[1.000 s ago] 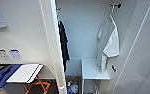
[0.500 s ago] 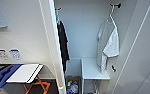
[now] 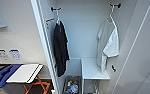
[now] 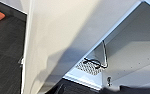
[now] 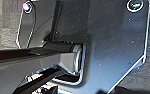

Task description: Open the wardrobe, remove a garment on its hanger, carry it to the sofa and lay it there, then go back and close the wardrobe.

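The wardrobe stands open in the head view, its left door seen edge-on and its right door swung wide. Inside, on the right hook, hangs the garment, a white T-shirt on a thin white hanger. From the left hook hangs a long black garment. The left wrist view looks along a white wardrobe door into the cabinet's bottom. Dark parts of my left gripper edge into that view. The sofa is out of view.
A low white shelf sits under the T-shirt, with a box of small items beside it on the wardrobe floor. Left of the wardrobe stands a white-topped folding table on orange legs beside a blue object. The floor is dark carpet.
The left wardrobe door has swung further open, so more of the black garment shows. Both garments hang as before.
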